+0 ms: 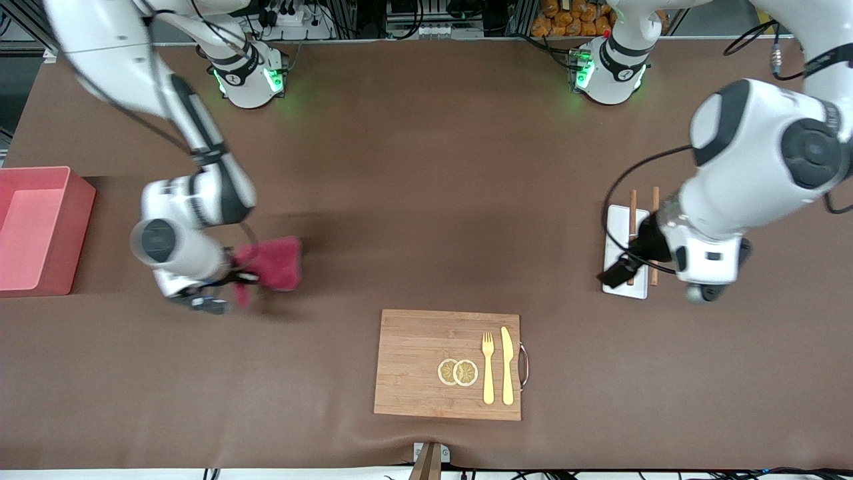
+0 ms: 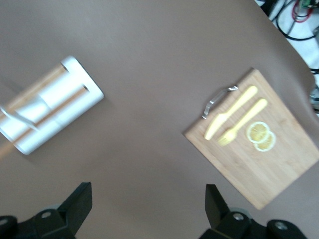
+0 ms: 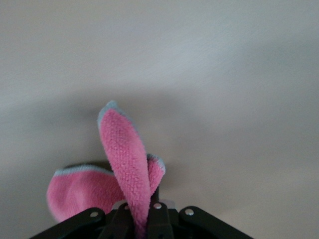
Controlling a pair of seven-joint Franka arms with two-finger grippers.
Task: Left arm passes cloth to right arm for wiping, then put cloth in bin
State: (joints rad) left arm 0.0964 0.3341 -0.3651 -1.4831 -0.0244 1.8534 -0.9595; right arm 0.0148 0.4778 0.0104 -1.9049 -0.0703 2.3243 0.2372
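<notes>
The raspberry-red cloth (image 1: 274,262) hangs from my right gripper (image 1: 233,275), which is shut on it low over the table, between the bin and the cutting board. In the right wrist view a fold of the cloth (image 3: 124,154) stands up out of the shut gripper (image 3: 142,219). The salmon-pink bin (image 1: 66,230) stands at the right arm's end of the table, apart from the cloth. My left gripper (image 1: 706,290) hangs open and empty above the table by the white tray. The left wrist view shows this gripper (image 2: 147,204) with its fingers (image 2: 75,204) wide apart over bare table.
A white tray (image 1: 616,233) with brown chopsticks lies toward the left arm's end, also seen as the tray (image 2: 84,87). A wooden cutting board (image 1: 413,373) with a yellow fork, a knife and lemon slices lies nearer the front camera; the board (image 2: 279,169) shows too.
</notes>
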